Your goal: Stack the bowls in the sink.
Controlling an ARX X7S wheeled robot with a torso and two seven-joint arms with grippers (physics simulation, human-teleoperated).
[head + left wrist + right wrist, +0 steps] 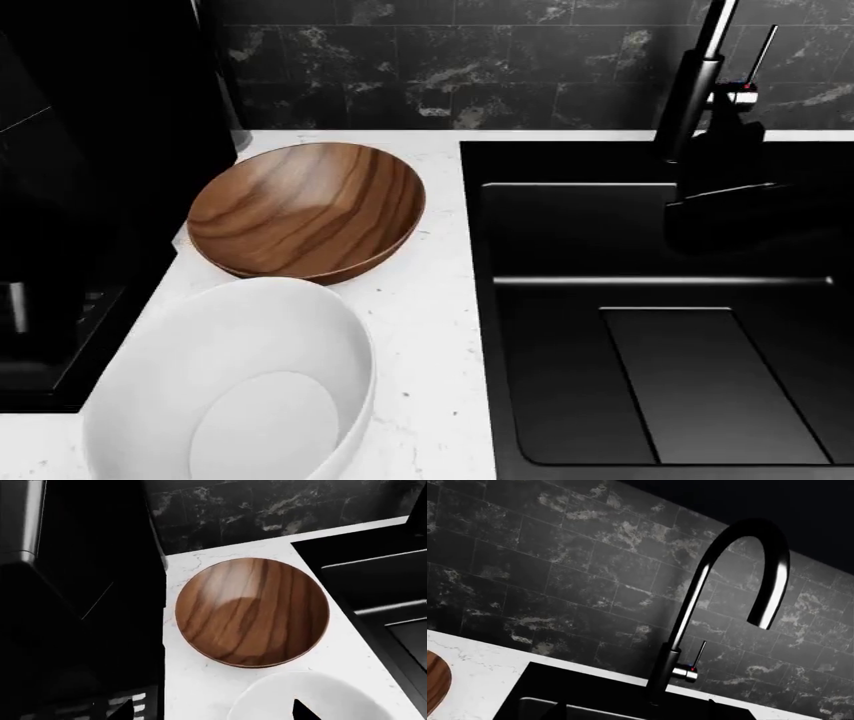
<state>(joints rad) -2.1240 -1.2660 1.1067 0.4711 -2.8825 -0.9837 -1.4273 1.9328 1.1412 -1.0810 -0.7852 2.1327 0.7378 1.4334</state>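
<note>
**A:** Where are the bowls?

**B:** Both sit on the white countertop (434, 330), left of the sink (481, 300). The wooden bowl (307, 210) is at the back near the dark tiled wall (467, 70), tipped a little toward the head camera. The white bowl (234, 390) is nearer the robot, its rim meeting or overlapping the wooden one's in the head view; whether they truly touch I cannot tell. Neither is in the basin, so I judge the stacking not yet begun.

**A:** Why does the white one look tilted?

**B:** In the head view its far rim stands higher than its near one. It may be lifted, but no hand shows on it there, so that is a guess.

**A:** And the left hand?

**B:** Its wrist camera looks down on the wooden bowl, with the white bowl at the picture's edge. Two dark tips (303, 711) show, spread apart, only the right one against the white bowl; whether they clamp its rim or hang free I cannot tell.

**A:** The right?

**B:** Its camera points up at the faucet (720, 605) and the wall, so that arm seems parked over the sink. The hand itself shows as a dark shape in the head view.
</note>
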